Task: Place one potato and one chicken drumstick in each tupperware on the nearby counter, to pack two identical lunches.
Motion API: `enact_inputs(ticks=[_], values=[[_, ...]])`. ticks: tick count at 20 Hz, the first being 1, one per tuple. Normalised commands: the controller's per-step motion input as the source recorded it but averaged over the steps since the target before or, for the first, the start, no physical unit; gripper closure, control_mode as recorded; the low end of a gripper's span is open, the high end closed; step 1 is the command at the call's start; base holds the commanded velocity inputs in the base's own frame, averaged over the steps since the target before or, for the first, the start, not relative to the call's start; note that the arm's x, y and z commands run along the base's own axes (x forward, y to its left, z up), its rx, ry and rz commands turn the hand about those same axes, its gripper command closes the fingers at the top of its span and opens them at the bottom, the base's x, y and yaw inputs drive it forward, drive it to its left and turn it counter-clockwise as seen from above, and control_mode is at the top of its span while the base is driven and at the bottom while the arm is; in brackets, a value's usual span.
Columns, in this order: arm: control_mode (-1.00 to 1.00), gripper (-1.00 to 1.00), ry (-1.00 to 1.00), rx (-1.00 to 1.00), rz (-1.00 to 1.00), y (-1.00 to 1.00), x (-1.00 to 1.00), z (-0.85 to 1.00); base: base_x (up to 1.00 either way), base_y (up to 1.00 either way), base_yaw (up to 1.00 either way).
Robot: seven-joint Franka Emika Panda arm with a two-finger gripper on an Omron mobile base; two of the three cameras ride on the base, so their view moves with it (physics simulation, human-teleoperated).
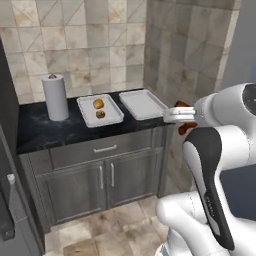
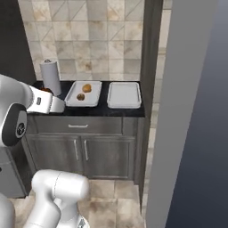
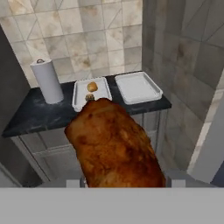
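Glossy browned chicken drumstick (image 3: 116, 146), clamped in the gripper (image 1: 186, 121), hangs nearest, its lower end cut off. Beyond, on the black counter (image 1: 40, 131), the white rectangular tupperware (image 1: 99, 110) just right of the paper towel roll (image 1: 55, 97) holds two small brown items, hard to identify. Another tupperware (image 1: 142, 104) sits farther right.

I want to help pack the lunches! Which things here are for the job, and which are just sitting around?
For the job:
- chicken drumstick, held in the shut jaws of the gripper
- left tupperware, two small food pieces inside
- right tupperware, nothing inside

Just sitting around:
- paper towel roll
- cabinet
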Motion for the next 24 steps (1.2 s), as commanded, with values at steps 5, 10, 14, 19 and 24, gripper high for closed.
enact_inputs(ticks=[5, 10, 14, 19, 24], values=[[1.00, 1.00, 0.00, 0.00, 0.00, 0.00, 0.00, 0.00, 0.97, -0.01, 0.00], [1.00, 1.00, 0.00, 0.00, 0.00, 0.00, 0.00, 0.00, 0.79, -0.04, 0.00], [1.00, 1.00, 0.00, 0.00, 0.00, 0.00, 0.00, 0.00, 0.62, -0.03, 0.00], [1.00, 1.00, 0.00, 0.00, 0.00, 0.00, 0.00, 0.00, 0.51, -0.07, 0.00], [1.00, 1.00, 0.00, 0.00, 0.00, 0.00, 0.00, 0.00, 0.62, -0.11, 0.00]])
